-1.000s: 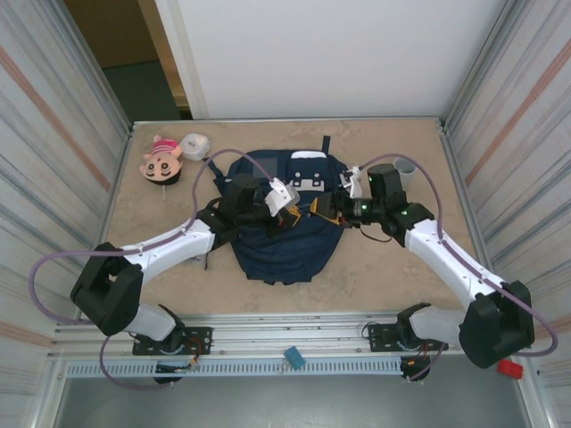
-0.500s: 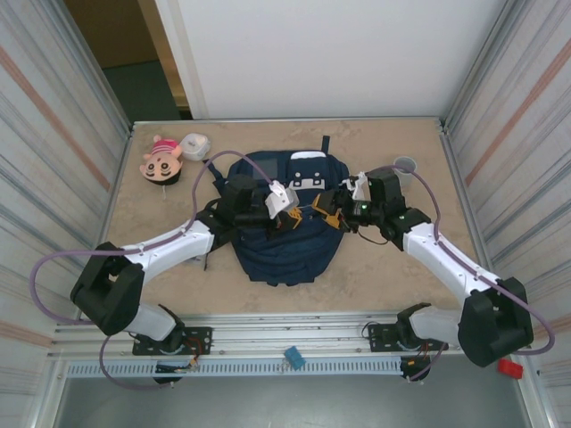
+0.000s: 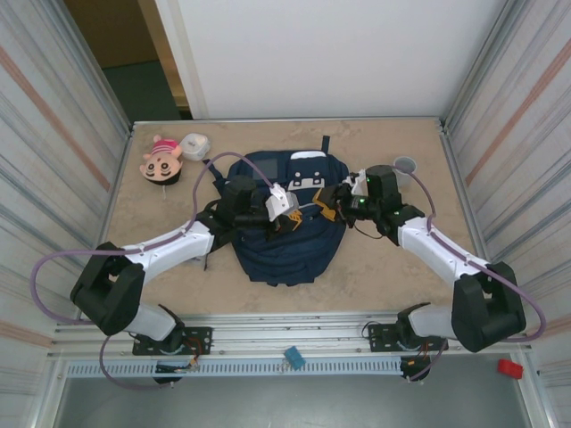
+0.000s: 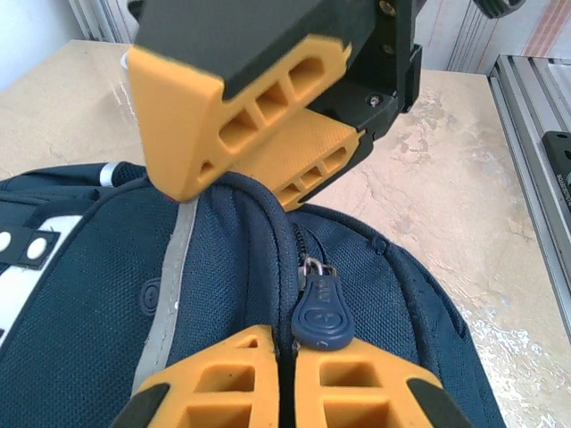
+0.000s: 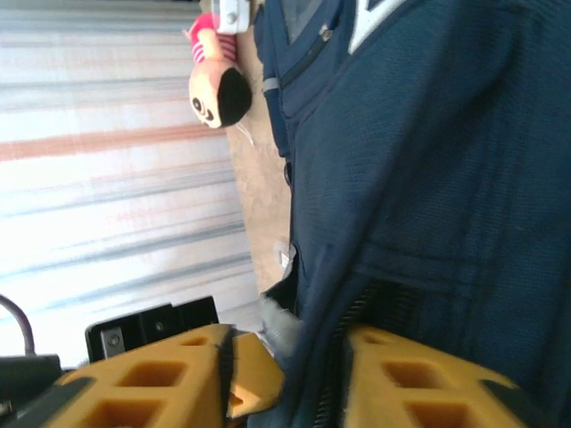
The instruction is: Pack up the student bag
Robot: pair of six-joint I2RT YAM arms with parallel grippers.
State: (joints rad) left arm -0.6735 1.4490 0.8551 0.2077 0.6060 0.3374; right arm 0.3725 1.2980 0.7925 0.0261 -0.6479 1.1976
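From above, I am seeing the student bag lying flat mid-table between both arms. The doll, white case and cup are sitting outside it, so I am judging packing barely begun. The mottled beige table is standing between ribbed side walls, with a white panel behind.

Through the left wrist camera, the left gripper is clenching, seemingly on the bag's seam just below the zipper pull. The zip there is looking closed, so opening is left.

Through the right wrist camera, the right gripper is straddling a fold of bag fabric. I cannot tell whether it is gripping.
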